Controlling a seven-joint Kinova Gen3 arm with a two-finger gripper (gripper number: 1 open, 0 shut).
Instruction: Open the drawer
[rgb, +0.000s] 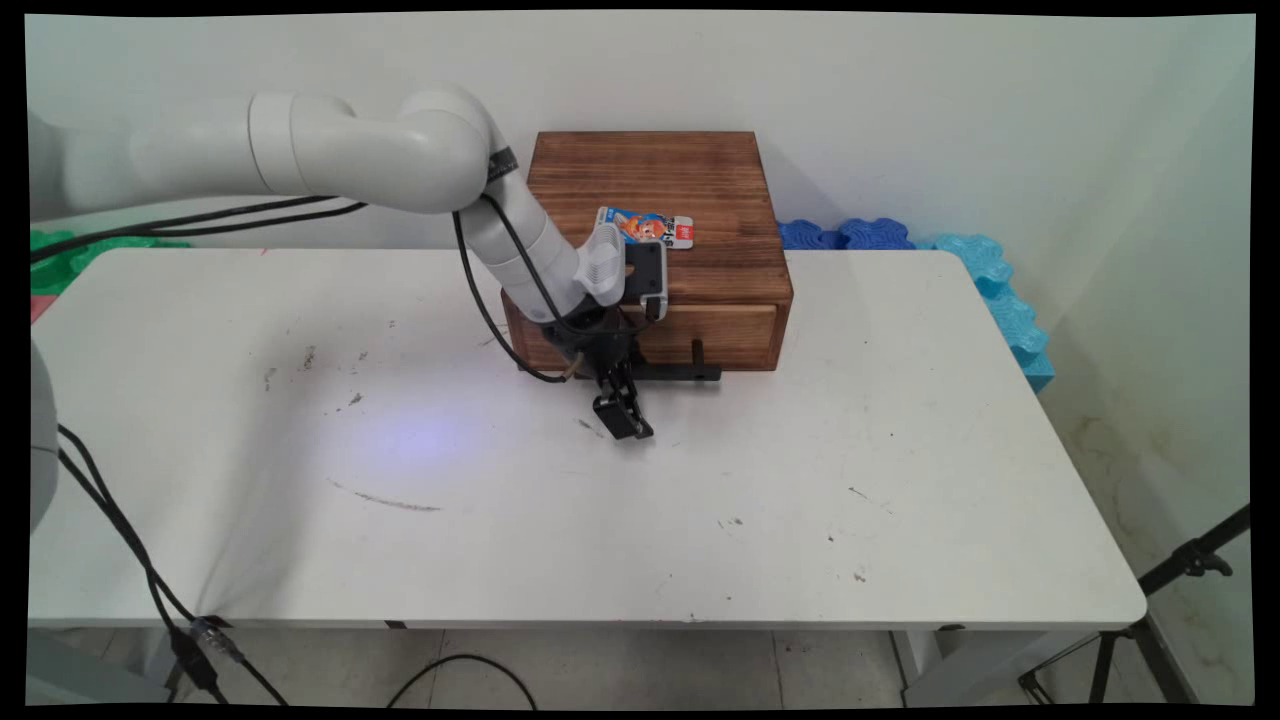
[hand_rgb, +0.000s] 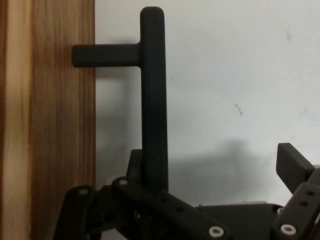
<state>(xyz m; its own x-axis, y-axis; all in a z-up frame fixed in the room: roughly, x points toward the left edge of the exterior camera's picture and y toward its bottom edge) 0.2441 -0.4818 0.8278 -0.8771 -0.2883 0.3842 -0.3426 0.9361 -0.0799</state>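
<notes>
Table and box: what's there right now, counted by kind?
Wooden drawer box: 1
Black drawer handle: 1
Snack packet on the box: 1
Gripper: 1
Total: 4

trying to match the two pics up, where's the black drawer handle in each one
Main view: the black drawer handle is a horizontal bar low on the front of the wooden box, just right of the gripper.
Hand view: it stands as a vertical bar left of centre, running down behind the gripper linkage, its post reaching left into the wood.
Shared landmark: the drawer front, which fills the hand view's left edge.
</notes>
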